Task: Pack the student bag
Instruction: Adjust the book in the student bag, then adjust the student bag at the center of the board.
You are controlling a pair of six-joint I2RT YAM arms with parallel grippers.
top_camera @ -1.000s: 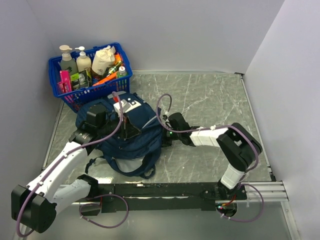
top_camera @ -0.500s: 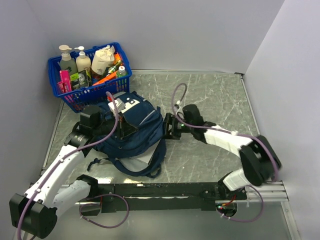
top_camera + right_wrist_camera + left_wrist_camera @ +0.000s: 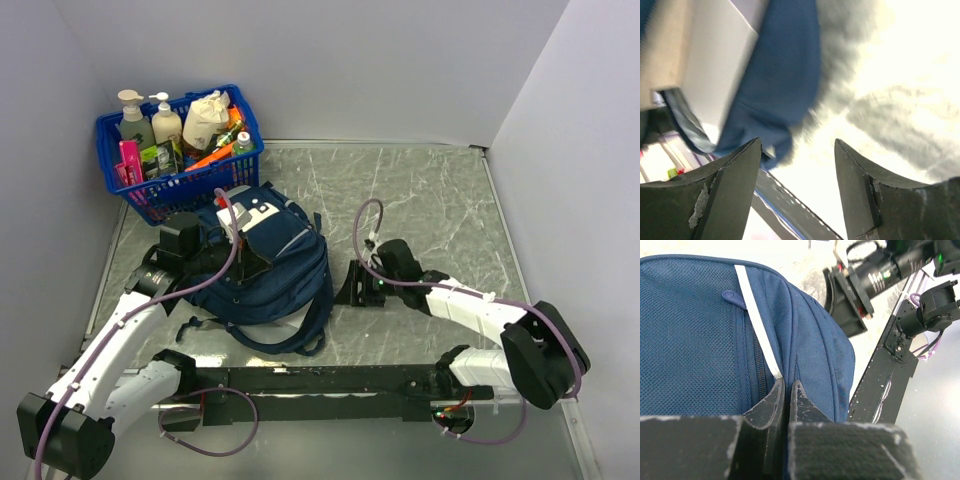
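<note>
Top external: the student bag (image 3: 285, 275) is lying left of centre on the desk (image 3: 430, 200), just below the blue basket (image 3: 190, 185). Left wrist: the left pincer (image 3: 787, 386) is pinching the bag's fabric beside its white stripe; a firm, gentle lift should probably expose the opening. Right wrist: the right pincer (image 3: 797, 147) is hanging spread, gripping nothing, near the bag's edge.
</note>
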